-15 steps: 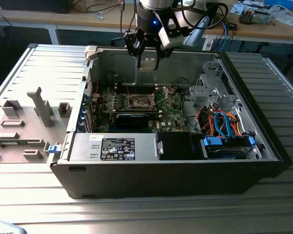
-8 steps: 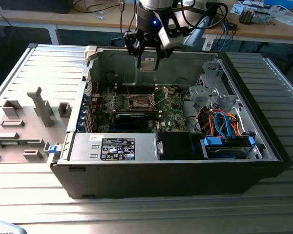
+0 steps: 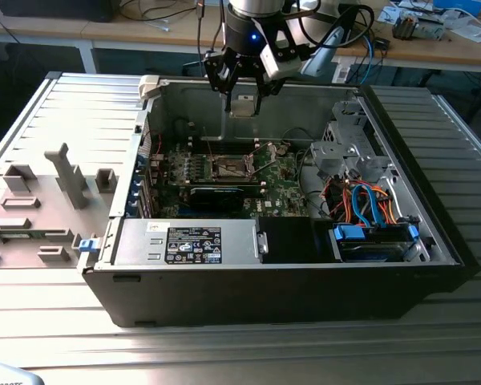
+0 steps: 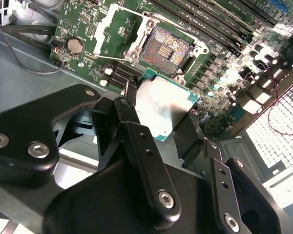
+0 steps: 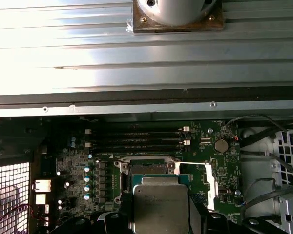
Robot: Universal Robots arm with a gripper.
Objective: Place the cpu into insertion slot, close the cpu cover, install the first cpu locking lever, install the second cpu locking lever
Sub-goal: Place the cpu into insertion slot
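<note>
Exterior view: from the insertion slot (image 3: 231, 167), you have the black labelled box (image 3: 194, 244) at 6 o'clock, blue and orange cables (image 3: 367, 200) at 3 o'clock; at 12 o'clock, raised off the board (image 3: 282, 191), your gripper (image 3: 243, 111) pinches the cpu (image 3: 243, 103).

silvery cpu (image 4: 162, 109) aloft, insertion slot (image 4: 166, 48) uncovered
</note>
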